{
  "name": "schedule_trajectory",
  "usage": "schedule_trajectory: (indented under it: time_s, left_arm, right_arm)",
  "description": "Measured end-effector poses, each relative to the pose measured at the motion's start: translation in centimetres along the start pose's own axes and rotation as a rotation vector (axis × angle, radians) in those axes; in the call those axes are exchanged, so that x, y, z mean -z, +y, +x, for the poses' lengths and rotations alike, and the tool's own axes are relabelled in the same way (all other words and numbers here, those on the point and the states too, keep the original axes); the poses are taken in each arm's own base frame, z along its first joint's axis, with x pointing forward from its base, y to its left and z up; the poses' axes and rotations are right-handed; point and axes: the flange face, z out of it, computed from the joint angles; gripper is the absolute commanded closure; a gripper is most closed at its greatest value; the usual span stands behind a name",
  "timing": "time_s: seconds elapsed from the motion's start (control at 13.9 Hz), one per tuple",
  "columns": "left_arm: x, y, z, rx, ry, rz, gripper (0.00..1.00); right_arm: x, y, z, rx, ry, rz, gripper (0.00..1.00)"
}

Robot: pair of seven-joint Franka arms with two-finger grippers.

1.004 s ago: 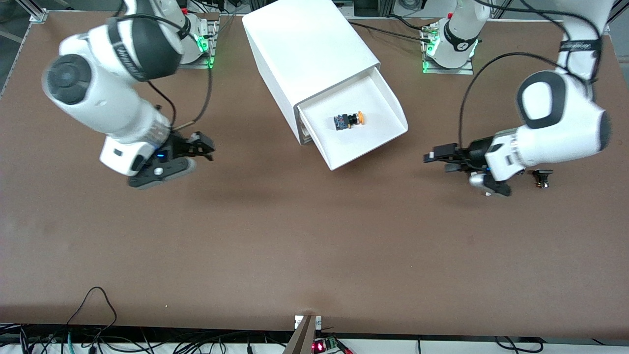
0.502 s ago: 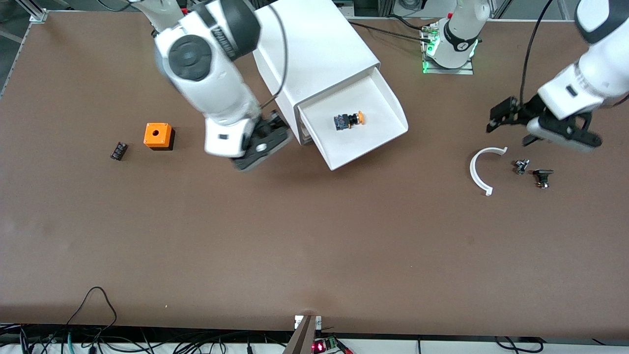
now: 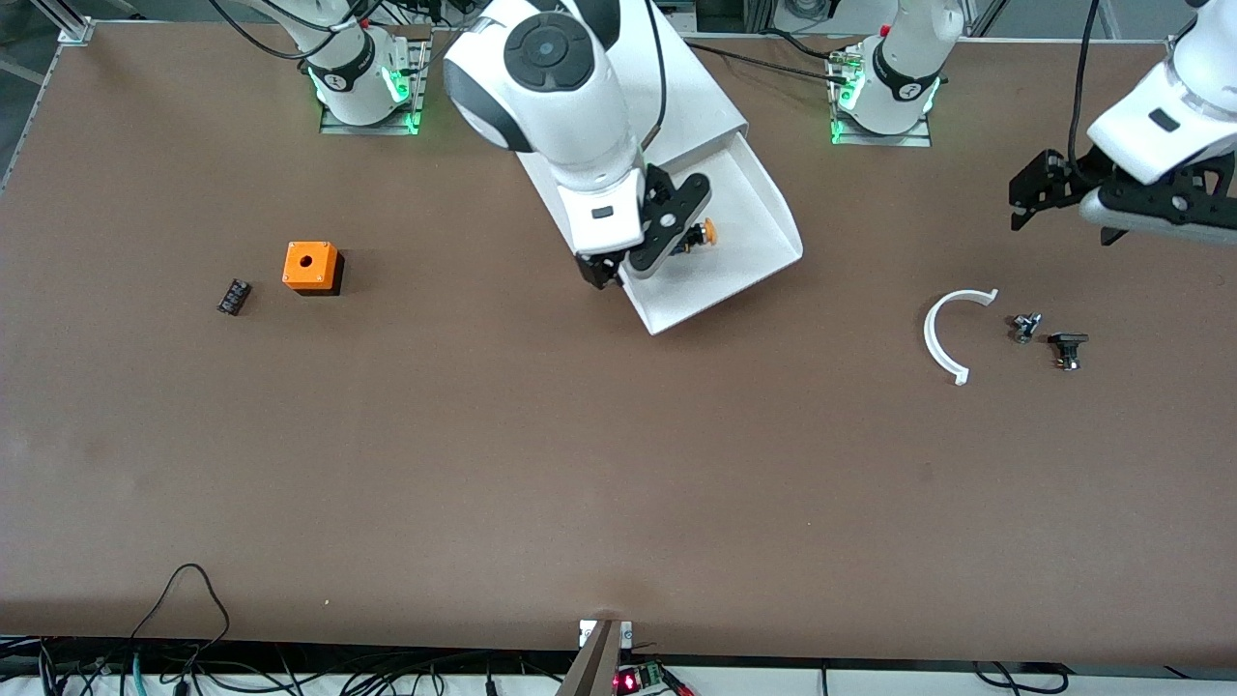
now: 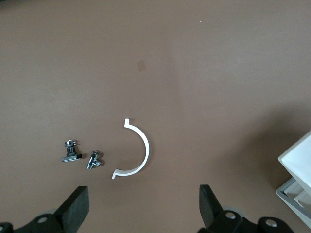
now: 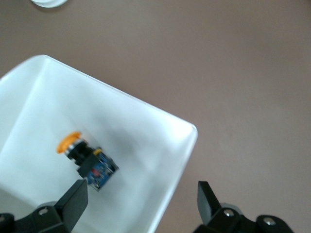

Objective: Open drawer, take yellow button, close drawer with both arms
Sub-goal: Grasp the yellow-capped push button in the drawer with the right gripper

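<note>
A wide, shallow white plastic drawer [image 3: 749,208] stands pulled out of a big white box-shaped cabinet [image 3: 676,97] on a brown counter [image 3: 580,464]. Lying on its side on the drawer floor is the small push button [image 5: 87,158], with a round orange mushroom cap, a short black body and a blue block at its tail.

The right arm's black two-finger pincer [image 3: 646,253] hangs over the open drawer with its fingers spread wide and nothing between them. In the right wrist view the button sits just under one fingertip [image 5: 75,196], off to that side of the gap and not centred in it. Its long axis runs aslant, cap end pointing away from the pincer.

The left arm's pincer [image 3: 1039,188], also spread and empty, waits well apart, over bare counter near a white plastic half-ring [image 4: 136,150] and two small metal parts [image 4: 82,156]. The right arm is by far the nearer to the button.
</note>
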Motion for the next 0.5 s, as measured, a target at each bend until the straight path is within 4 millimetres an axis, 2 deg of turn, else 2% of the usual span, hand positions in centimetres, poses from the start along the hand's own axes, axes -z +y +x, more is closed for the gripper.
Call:
schedule_trajectory:
  time_s: [0.22,0.5]
  left_arm:
    - [-1.7,-1.1,2.2,0.021,-0.024,-0.013,0.00]
    - [-1.2,-1.1,2.2,0.021,-0.054,-0.017,0.00]
  right_arm:
    - [-2.0,-0.7,0.4,0.170,0.013,0.017,0.00]
    - [-6.0,-2.6,-0.3,0.339,-0.046,0.046,0.00]
